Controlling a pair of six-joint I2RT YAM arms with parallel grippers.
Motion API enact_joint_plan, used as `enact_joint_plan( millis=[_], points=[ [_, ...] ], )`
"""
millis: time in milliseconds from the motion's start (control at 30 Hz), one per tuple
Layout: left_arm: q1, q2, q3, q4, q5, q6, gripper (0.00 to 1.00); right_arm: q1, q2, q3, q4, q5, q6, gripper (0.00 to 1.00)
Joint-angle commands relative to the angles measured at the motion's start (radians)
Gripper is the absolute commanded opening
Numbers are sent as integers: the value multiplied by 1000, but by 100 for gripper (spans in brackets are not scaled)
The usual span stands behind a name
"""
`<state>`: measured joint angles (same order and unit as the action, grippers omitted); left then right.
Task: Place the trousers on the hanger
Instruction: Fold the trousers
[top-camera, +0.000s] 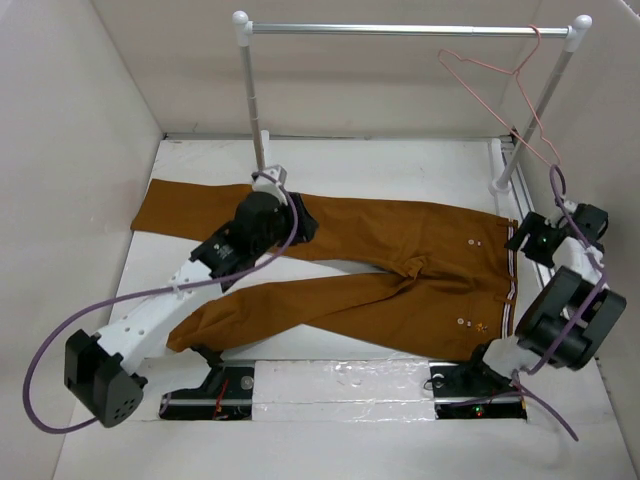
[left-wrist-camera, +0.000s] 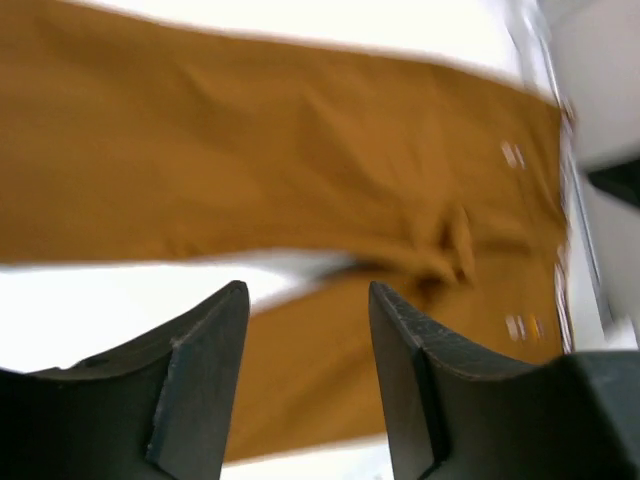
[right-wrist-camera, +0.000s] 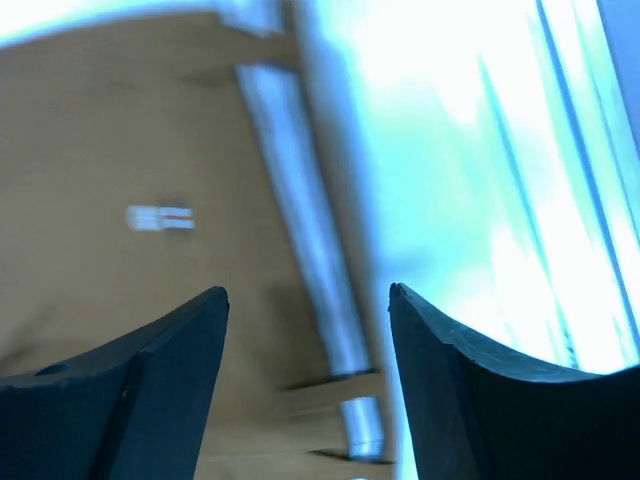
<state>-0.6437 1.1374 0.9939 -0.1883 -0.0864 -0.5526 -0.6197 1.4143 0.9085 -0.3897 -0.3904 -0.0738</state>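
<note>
The rust-brown trousers (top-camera: 400, 275) lie flat on the white table, legs to the left, striped waistband (top-camera: 513, 270) at the right. The pink wire hanger (top-camera: 500, 85) hangs from the silver rail at the back right. My left gripper (top-camera: 300, 222) is open and empty over the upper leg; its view shows the trousers (left-wrist-camera: 250, 160) and the gap between the legs under its fingers (left-wrist-camera: 210, 370). My right gripper (top-camera: 528, 240) is open and empty above the waistband's upper end; its view shows the waistband (right-wrist-camera: 310, 250) between its fingers (right-wrist-camera: 440, 380).
A silver rail (top-camera: 400, 30) on white posts (top-camera: 255, 90) spans the back. White walls close in the left, back and right. The arm bases (top-camera: 340, 385) sit at the near edge.
</note>
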Motion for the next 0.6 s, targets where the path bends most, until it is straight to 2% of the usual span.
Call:
enact_joint_plan(
  millis=[0, 33, 200, 400, 433, 467, 500, 533, 567],
  points=[
    [-97, -66, -87, 73, 80, -58, 48, -80, 78, 32, 75, -56, -66, 71],
    [-152, -86, -124, 73, 70, -55, 50, -89, 142, 39, 66, -86, -89, 72],
    [-162, -116, -158, 43, 50, -23, 52, -68, 164, 12, 97, -116, -69, 71],
    [-162, -120, -161, -40, -94, 26, 54, -8, 225, -37, 179, -163, -5, 62],
    [-162, -114, -153, -52, -111, 31, 54, 3, 233, -51, 186, -163, 6, 48],
    [-162, -108, -146, -74, -125, 36, 55, 3, 241, -60, 225, -175, 18, 41],
    [-162, -97, -140, -82, -147, 40, 56, 3, 247, -68, 251, -209, 44, 29],
    [-162, -91, -133, -85, -153, 51, 59, 3, 244, -72, 264, -209, 57, 2],
    [-162, -82, -129, -94, -157, 54, 62, 3, 233, -72, 291, -205, 69, 0]
  ],
)
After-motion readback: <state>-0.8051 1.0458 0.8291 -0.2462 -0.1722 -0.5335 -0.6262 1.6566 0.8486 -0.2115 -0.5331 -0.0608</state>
